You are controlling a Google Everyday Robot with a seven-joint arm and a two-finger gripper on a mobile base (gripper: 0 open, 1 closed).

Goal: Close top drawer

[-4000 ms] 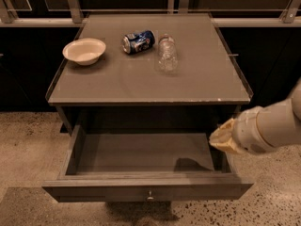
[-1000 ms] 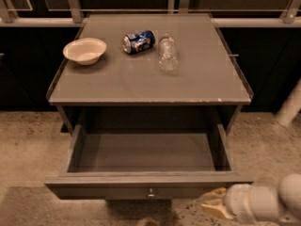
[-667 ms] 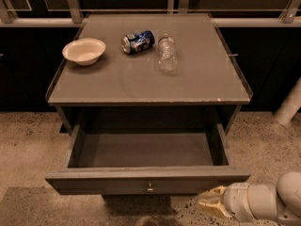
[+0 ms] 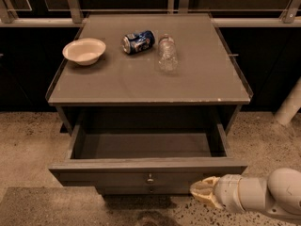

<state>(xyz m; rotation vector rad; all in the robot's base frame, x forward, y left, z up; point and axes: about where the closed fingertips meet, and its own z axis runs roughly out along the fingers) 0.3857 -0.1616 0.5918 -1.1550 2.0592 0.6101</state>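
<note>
The top drawer (image 4: 141,166) is a wide grey wooden drawer, pulled out toward me, with a shallow empty grey box and a small round metal knob (image 4: 150,178) at the centre of its flat front. My gripper (image 4: 200,193) comes in from the lower right on a white arm (image 4: 268,194). Its cream tip sits just in front of and slightly below the drawer front, right of the knob. A second knob (image 4: 150,189) of a lower drawer shows just beneath.
On the grey tabletop (image 4: 117,81) stand a cream bowl (image 4: 84,51) at the left, a blue can (image 4: 138,41) lying on its side and a clear plastic bottle (image 4: 167,54) lying down. Speckled floor surrounds the cabinet. A white post (image 4: 289,105) stands at the right.
The gripper has moved from the drawer's right side down to its front, then left along the front toward the knob. The drawer still stands open, but less far.
</note>
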